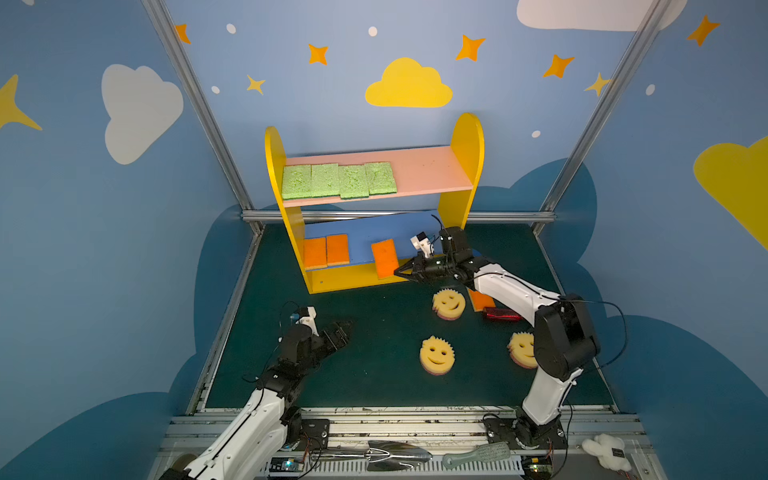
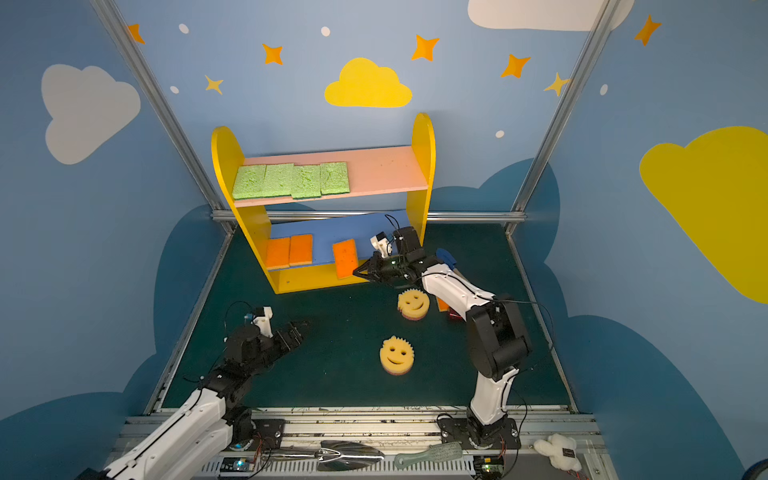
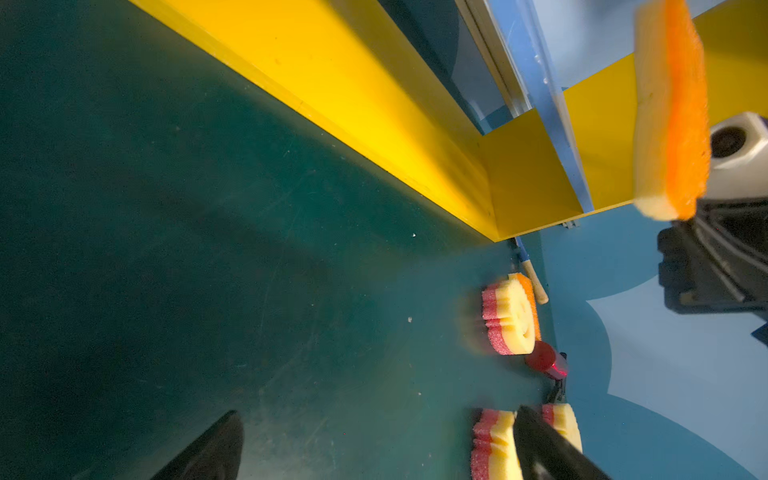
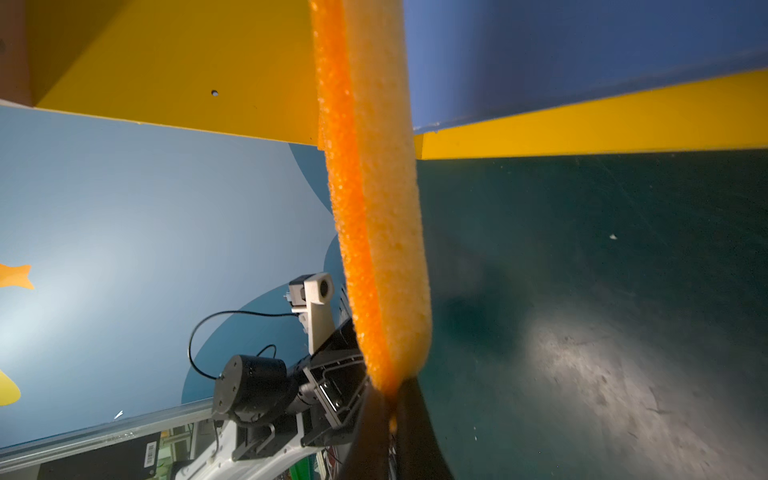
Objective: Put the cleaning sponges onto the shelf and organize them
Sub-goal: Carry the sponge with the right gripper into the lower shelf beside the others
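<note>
In both top views the right pincer (image 1: 398,272) was clamped on the near end of an orange-topped sponge (image 1: 385,259). The sponge lay orange face up, its long axis running front to back across the front edge of the blue lower board (image 1: 365,237) of the shelf (image 1: 467,158). I could not tell whether it rested there. The left pincer (image 1: 338,330) hung wide open and empty over the green worktop (image 1: 374,386). Two orange-topped sponges (image 1: 326,251) lay side by side at that board's left end. Four green sponges (image 1: 338,180) sat in a row on the pink upper board (image 1: 428,166), and three smiley sponges (image 1: 437,355) lay on the worktop. Blue walls (image 1: 62,249) with clouds and stars stood around.

In the left wrist view the spread fingers (image 3: 212,449) held nothing.

In the right wrist view the fingers (image 4: 419,440) pinched the sponge's end, and it stretched straight away toward the shelf.
</note>
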